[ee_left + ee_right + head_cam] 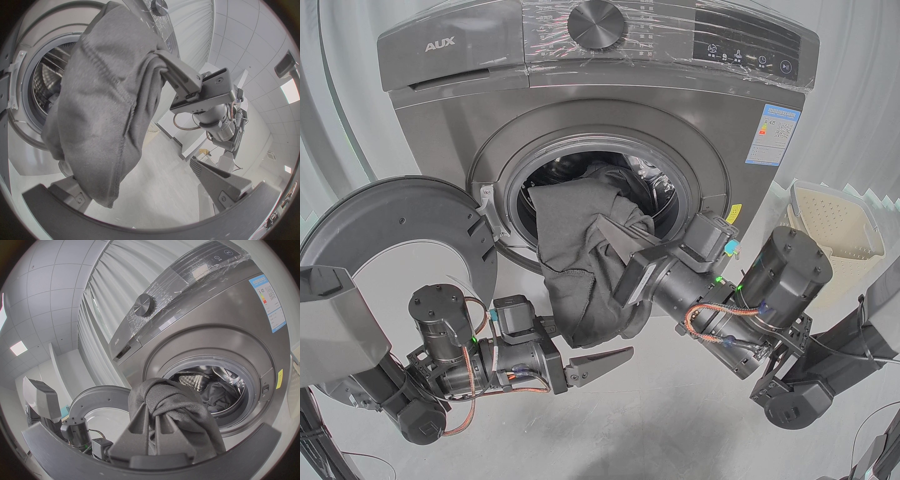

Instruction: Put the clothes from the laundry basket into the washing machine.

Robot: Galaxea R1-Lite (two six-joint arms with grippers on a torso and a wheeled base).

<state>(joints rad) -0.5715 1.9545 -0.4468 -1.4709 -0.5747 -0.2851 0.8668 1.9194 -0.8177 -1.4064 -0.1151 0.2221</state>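
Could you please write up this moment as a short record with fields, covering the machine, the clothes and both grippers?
Washing machine: front loader, door swung open to the robot's left.
Loaded: dark clothing lies inside the machine.
Grey garment: hangs at the machine's opening, its lower part drooping below the rim.
Right gripper: shut on the grey garment, at the opening.
Left gripper: open, holding nothing, low beneath the garment.
Laundry basket: on the floor to the machine's right; no clothes in the part that shows.
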